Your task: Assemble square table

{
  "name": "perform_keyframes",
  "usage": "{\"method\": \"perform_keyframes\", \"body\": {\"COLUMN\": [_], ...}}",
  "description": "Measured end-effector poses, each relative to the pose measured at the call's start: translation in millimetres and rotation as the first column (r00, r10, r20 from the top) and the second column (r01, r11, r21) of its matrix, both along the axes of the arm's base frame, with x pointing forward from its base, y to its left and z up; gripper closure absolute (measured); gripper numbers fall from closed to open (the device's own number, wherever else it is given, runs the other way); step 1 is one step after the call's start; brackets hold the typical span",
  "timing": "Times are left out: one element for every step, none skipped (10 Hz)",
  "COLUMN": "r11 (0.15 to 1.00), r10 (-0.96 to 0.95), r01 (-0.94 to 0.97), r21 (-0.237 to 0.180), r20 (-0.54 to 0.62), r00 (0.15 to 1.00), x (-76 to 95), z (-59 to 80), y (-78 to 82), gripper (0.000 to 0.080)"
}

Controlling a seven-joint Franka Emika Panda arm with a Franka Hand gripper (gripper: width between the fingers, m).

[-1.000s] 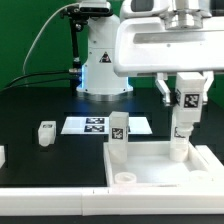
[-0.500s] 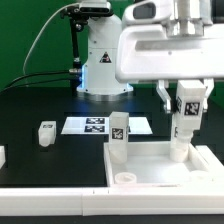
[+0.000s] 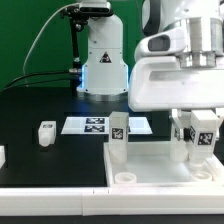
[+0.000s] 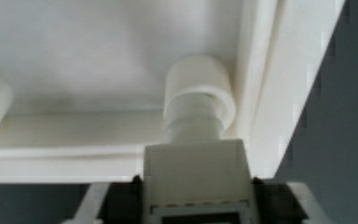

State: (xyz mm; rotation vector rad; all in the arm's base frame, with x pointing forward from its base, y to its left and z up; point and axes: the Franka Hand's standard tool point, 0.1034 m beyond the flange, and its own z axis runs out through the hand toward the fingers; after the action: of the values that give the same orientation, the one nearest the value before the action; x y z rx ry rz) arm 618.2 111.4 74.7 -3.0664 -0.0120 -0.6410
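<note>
Your claw [image 3: 203,131] pinches a tagged leg [image 3: 205,142] upright at the exterior view's right near corner of the square panel [image 3: 150,161], which sits on the bench [image 3: 30,100] with a second leg [image 3: 118,135] standing at its left far corner.

Plain green backdrop [image 3: 22,35]; black tabletop [image 3: 35,102]; even light.

Assembly under way: a large white plastic square panel with a raised rim [image 3: 150,162] lies flat, rim up. One short white tagged leg [image 3: 118,135] stands upright at its ten o'clock corner. A second leg [image 3: 203,153] [image 4: 197,92] is upright at the two o'clock corner. A third leg [image 3: 46,132] sits loose, well apart at nine o'clock.
</note>
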Motion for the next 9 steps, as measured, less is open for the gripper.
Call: {"method": "perform_keyframes", "body": {"r11": [1.000, 1.000, 1.000, 1.000, 1.000, 1.000, 1.000, 1.000, 1.000], "r10": [0.004, 0.004, 0.005, 0.006, 0.007, 0.010, 0.008, 0.008, 0.005], "r01": [-0.004, -0.004, -0.005, -0.005, -0.007, -0.009, -0.008, -0.008, -0.005], "r21": [-0.001, -0.002, -0.004, -0.007, -0.009, -0.011, -0.010, -0.010, -0.008], "r20": [0.000, 0.007, 0.013, 0.013, 0.017, 0.031, 0.052, 0.061, 0.060], "r00": [1.000, 1.000, 1.000, 1.000, 1.000, 0.999, 0.999, 0.998, 0.998], "x": [1.1, 4.8, 8.0, 7.4, 6.8, 6.7, 8.9, 9.5, 9.4], "z": [-1.9, -2.7, -5.4, -9.9, -14.0, -19.1, -18.5, -18.0, -17.8], "y": [2.6, 2.8, 2.7, 2.2, 1.7, 2.6, 2.6, 2.6, 2.5], "gripper": [0.0517, 0.0517, 0.0517, 0.0517, 0.0517, 0.0517, 0.0516, 0.0516, 0.0515]}}
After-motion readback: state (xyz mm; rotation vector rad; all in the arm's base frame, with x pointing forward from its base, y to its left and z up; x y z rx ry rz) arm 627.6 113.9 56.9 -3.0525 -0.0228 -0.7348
